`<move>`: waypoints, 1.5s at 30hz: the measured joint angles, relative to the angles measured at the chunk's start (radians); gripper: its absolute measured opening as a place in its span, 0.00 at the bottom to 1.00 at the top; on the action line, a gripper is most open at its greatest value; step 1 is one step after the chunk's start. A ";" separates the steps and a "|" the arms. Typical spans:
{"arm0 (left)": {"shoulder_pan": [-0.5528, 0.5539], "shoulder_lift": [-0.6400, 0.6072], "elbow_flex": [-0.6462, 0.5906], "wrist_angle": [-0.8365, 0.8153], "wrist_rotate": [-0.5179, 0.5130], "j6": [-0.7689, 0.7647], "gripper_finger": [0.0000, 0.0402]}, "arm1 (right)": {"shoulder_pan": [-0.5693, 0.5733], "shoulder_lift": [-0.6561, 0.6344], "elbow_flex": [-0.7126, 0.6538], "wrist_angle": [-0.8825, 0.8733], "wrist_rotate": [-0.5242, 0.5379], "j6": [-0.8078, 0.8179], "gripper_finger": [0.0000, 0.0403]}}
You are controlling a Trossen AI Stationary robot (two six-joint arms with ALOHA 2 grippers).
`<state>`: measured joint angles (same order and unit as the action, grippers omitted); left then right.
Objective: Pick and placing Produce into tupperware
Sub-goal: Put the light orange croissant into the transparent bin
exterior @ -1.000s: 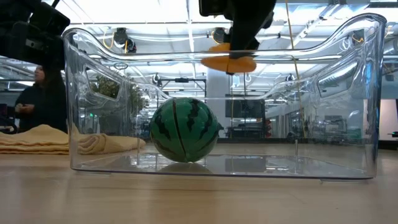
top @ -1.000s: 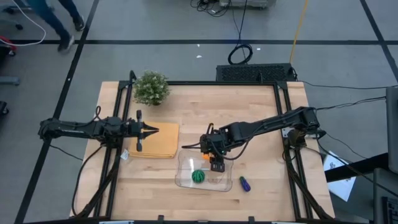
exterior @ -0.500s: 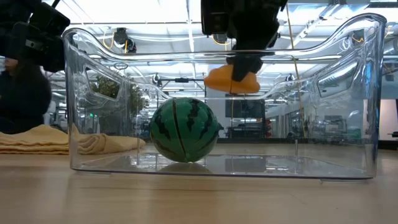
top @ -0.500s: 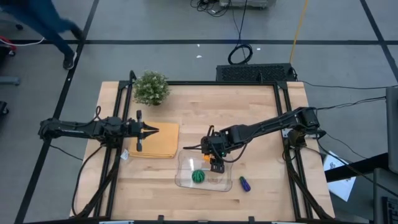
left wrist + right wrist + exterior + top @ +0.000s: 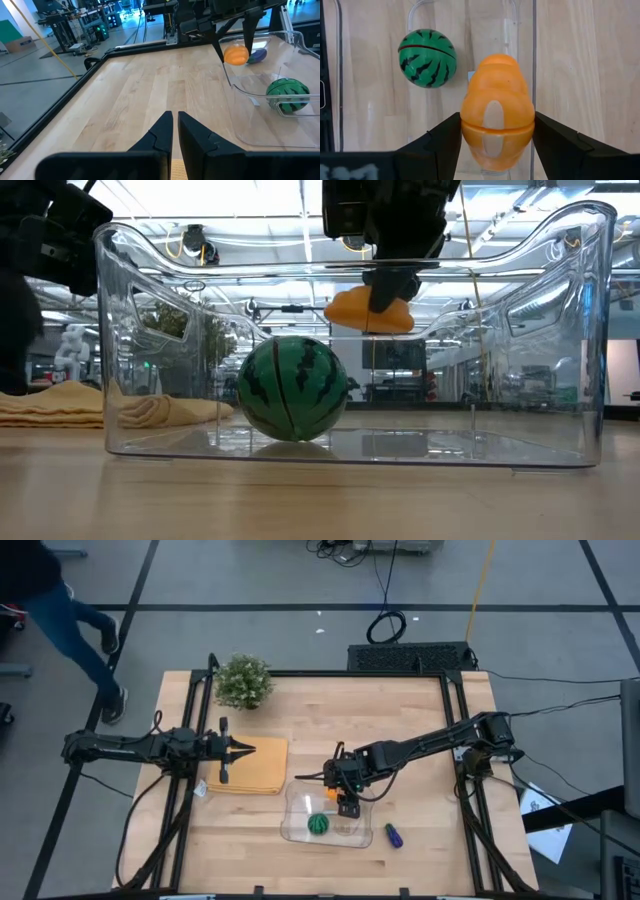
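The clear tupperware [image 5: 297, 831] stands near the table's front edge, and the green striped ball [image 5: 318, 824] rests on its floor [image 5: 291, 388]. My right gripper [image 5: 347, 806] is shut on the orange oval [image 5: 497, 120], which hangs inside the tupperware's walls [image 5: 560, 330], above the floor and right of the ball. The blue-purple piece [image 5: 393, 835] lies on the table just right of the tupperware. My left gripper [image 5: 248, 749] waits shut above the tan pad, its fingertips [image 5: 175, 120] nearly together. My right gripper pinches the orange oval by its two opposite sides [image 5: 470, 125] between its two fingers [image 5: 445, 137], near the oval's broad end. The fingers come from above, slanting down. The oval is lifted clear [image 5: 368, 312], below the tupperware's rim and above its floor.
A tan pad [image 5: 258, 768] lies left of the tupperware, and a potted plant [image 5: 243, 681] stands at the far left corner. A person [image 5: 60, 610] walks on the floor beyond the table's left. Bare wood lies between the pad and the right arm.
My right gripper has gone down with the orange oval, from the height of the tupperware's rim to below it, inside the walls. The grip is unchanged. The person on the floor has walked on.
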<state>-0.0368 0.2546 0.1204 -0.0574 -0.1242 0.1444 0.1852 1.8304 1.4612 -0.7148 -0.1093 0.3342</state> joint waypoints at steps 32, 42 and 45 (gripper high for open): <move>0.000 0.000 0.000 0.000 0.000 0.000 0.08 | 0.068 0.000 0.058 -0.016 0.027 0.019 0.53; 0.000 0.000 0.000 -0.002 0.000 0.000 0.08 | 0.080 0.005 0.038 0.024 0.029 0.048 0.53; 0.000 0.000 0.000 -0.002 0.000 0.000 0.08 | 0.080 0.005 0.002 0.055 0.028 0.062 0.53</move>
<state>-0.0368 0.2549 0.1204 -0.0595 -0.1246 0.1440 0.2649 1.8355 1.4634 -0.6601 -0.0811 0.3963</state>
